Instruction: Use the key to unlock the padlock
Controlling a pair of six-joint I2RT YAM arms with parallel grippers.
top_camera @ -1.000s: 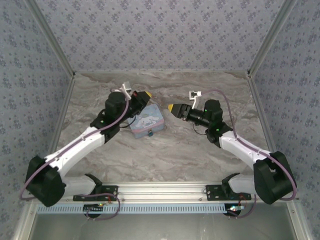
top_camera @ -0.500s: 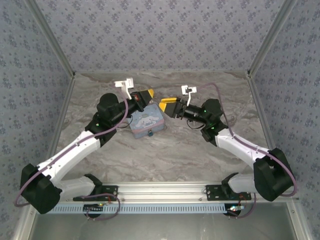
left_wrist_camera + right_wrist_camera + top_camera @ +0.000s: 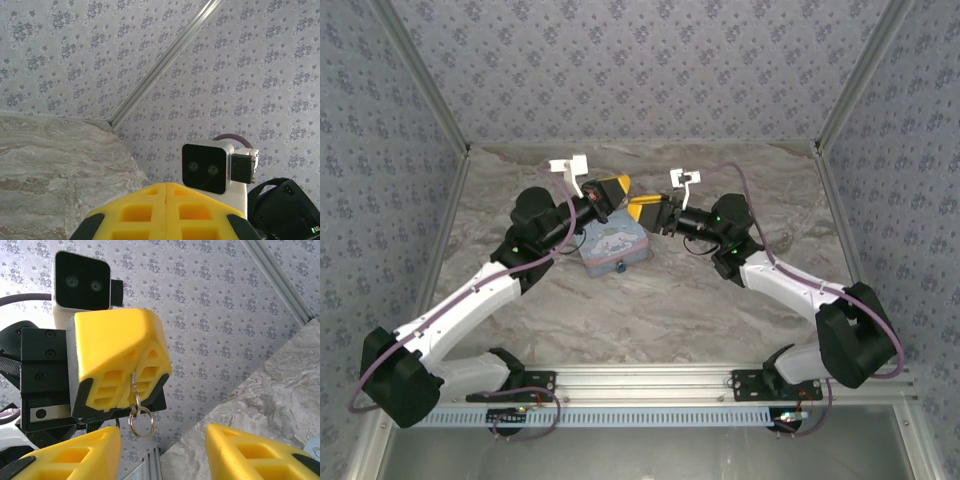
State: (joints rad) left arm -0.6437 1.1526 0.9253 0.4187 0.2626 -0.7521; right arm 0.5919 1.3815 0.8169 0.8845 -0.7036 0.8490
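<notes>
The left yellow-fingered pincer (image 3: 134,371) is clamped tight, with a thin silvery key ring (image 3: 141,421) dangling from the seam of its fingers. Whether a key is pinched inside I cannot tell. Facing it, close by, the right yellow-fingered pincer (image 3: 164,440) gapes wide. This looks like a hand-over: the right should close squarely on the loose, swing-prone ring before the left lets go. Beneath both pincers lies the light-blue cartoon-printed rectangular tin (image 3: 613,243), lid closed and contents hidden. The tiny teal-blue padlock (image 3: 618,267) seems to sit at its near edge, well below either pincer
</notes>
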